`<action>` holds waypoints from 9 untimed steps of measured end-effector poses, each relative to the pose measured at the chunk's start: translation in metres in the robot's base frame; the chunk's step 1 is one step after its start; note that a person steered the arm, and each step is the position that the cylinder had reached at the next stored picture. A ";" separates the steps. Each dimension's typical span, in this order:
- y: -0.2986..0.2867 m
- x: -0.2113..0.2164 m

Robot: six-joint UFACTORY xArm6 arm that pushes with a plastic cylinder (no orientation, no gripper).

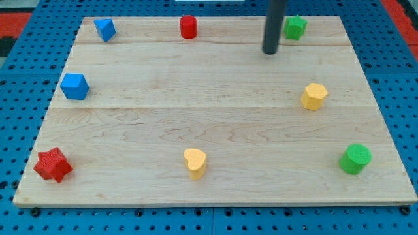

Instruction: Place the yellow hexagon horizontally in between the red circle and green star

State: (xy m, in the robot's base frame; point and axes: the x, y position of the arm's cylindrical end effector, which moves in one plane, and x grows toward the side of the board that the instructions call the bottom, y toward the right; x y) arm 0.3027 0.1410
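The yellow hexagon (pixel 314 96) sits at the view's right, mid-height on the wooden board (pixel 215 117). The red circle (pixel 189 27) stands at the view's top, centre-left. The green star (pixel 295 27) stands at the view's top right. My tip (pixel 270 51) is on the board just left of and below the green star, apart from it, and above and to the left of the yellow hexagon.
A blue block (pixel 104 29) at top left, a blue block (pixel 75 86) at left, a red star (pixel 53 164) at bottom left, a yellow heart (pixel 195 162) at bottom centre, a green circle (pixel 355 158) at bottom right. Blue pegboard surrounds the board.
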 end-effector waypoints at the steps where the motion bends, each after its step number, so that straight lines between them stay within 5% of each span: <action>1: 0.048 0.051; 4: 0.131 0.189; 9: 0.131 0.186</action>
State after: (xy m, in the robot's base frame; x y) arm 0.4886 0.2719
